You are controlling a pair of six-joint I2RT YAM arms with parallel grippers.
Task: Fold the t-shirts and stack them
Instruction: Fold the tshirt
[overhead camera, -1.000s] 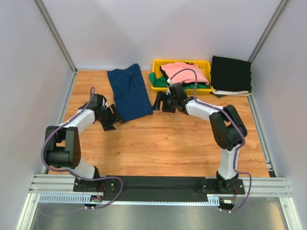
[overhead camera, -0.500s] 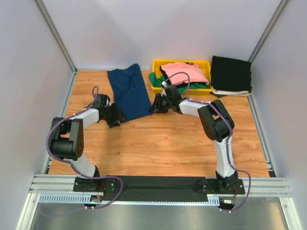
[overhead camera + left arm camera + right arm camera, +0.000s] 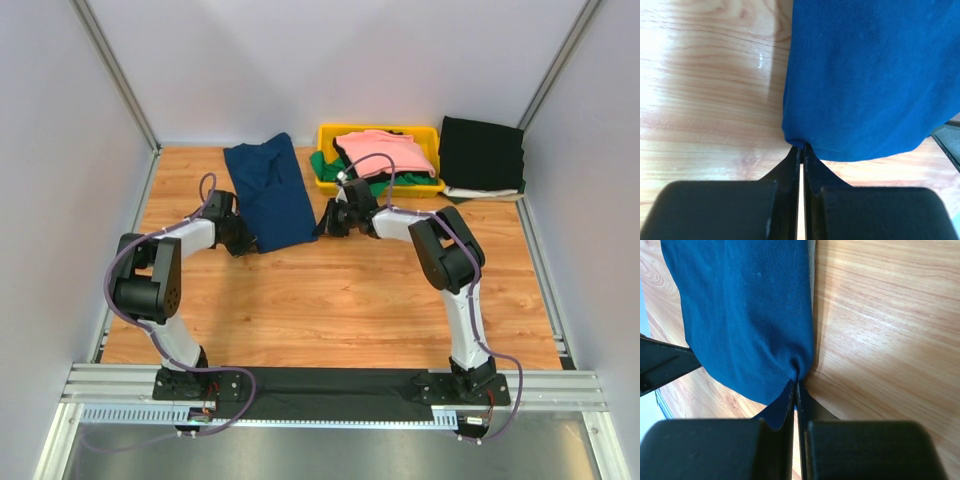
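A navy blue t-shirt (image 3: 270,192) lies folded in a long strip on the wooden table, left of the bin. My left gripper (image 3: 246,243) is shut on its near left corner; the left wrist view shows the blue cloth (image 3: 870,75) pinched at the fingertips (image 3: 796,154). At the near right corner my right gripper (image 3: 320,226) is shut on the cloth too, and the hem (image 3: 750,320) bunches at its tips (image 3: 804,395). Pink (image 3: 385,150) and green (image 3: 328,168) t-shirts lie heaped in the bin. A folded black t-shirt (image 3: 481,152) rests at the back right.
The yellow plastic bin (image 3: 379,187) stands at the back centre, right beside my right gripper. A white cloth edge (image 3: 482,192) shows under the black shirt. Grey walls close in the table on three sides. Bare wood (image 3: 340,300) spreads between the arms.
Both grippers moved in to the near corners of the navy t-shirt and closed on them; the left came right, the right came left.
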